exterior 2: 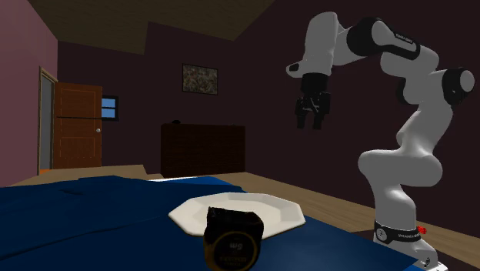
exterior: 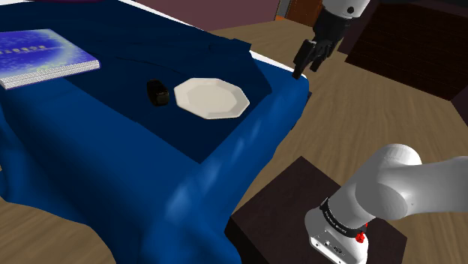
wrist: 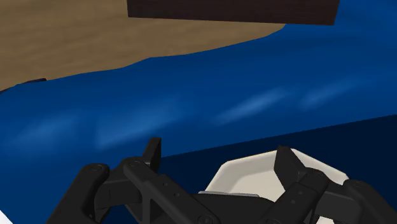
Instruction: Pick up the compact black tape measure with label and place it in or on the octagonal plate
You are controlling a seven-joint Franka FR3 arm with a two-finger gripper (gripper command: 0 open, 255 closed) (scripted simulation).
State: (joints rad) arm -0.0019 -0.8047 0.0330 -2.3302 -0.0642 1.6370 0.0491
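Observation:
A small black tape measure with a round label on its face sits on the blue bed cover, touching or almost touching the rim of the cream octagonal plate on the side toward the shoulder view's left. My black gripper hangs in the air beyond the bed's corner, well above and away from both. It is open, and in the wrist view its fingers stand apart with nothing between them. Part of the plate shows just beyond the fingers.
A blue cover drapes the bed. A book lies at the far left. Wooden floor surrounds the bed, and the dark stand carries the arm's base. A dark dresser and a wooden door stand at the back wall.

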